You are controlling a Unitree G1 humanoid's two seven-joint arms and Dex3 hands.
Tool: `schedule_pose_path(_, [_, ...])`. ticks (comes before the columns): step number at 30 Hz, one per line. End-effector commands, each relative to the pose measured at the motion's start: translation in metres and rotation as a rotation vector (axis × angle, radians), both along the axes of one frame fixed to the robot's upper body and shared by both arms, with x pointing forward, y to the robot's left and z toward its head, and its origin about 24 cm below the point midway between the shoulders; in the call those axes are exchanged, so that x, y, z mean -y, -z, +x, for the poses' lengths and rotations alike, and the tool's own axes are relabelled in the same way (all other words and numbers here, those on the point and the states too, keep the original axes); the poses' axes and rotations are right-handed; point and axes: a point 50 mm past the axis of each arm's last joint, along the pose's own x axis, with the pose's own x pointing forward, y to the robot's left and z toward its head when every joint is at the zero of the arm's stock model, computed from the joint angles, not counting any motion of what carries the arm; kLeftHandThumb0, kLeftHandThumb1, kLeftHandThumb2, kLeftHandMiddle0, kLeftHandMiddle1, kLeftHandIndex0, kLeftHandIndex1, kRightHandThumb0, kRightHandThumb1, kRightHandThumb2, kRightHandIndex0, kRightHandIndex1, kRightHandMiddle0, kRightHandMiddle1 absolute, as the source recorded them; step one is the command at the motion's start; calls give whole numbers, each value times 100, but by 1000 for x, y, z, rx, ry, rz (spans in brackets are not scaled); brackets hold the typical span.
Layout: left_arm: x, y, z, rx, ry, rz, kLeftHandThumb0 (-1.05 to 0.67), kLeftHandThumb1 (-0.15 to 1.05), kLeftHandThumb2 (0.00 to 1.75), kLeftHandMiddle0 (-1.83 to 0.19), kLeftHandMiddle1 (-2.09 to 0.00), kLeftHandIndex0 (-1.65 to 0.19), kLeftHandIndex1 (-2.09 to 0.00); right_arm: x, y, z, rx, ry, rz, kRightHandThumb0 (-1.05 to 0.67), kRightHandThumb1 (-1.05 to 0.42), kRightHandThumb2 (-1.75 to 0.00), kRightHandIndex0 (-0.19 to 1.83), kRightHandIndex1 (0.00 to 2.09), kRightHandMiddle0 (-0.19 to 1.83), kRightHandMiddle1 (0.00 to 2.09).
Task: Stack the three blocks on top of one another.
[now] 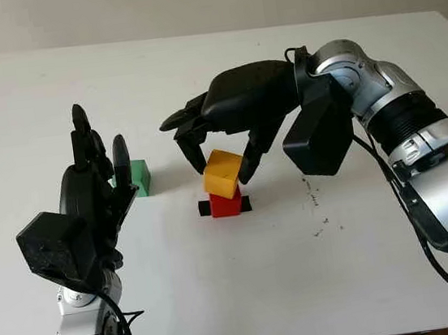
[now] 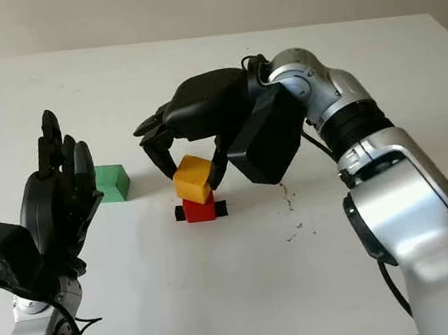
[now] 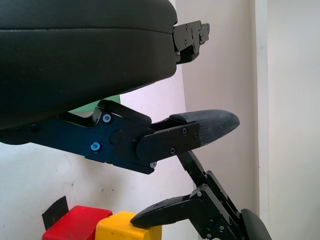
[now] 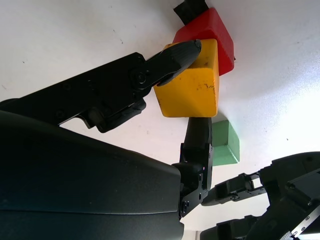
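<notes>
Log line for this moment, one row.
right hand: shut on yellow block, tilted over red block | left hand: open, near green block

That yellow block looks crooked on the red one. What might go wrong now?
The yellow block sits tilted on the red block, held in the right hand; released now, it could slide off. The yellow block does not yet sit flat.
</notes>
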Motion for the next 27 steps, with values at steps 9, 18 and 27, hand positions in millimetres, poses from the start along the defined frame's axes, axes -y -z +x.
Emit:
schedule_pose_path(9, [1,-2,-2,10,-6,6,-63,105,64,19,0,19,0,3,-2,0,20,2,-16,-58,-90,-5,6,4,14,111])
schedule_pose_path(18, [0,-1,-2,11,-13,13,-64,105,63,19,0,19,0,4,2,-2,57,-7,-80,-73,-91,-5,-19,0,-18,19])
schedule_pose_path(27, [-4,-2,-3,16,-26,38,-64,105,64,19,-2,19,0,20,-9,2,52,63,19,-88,-93,-6,-19,0,-19,0])
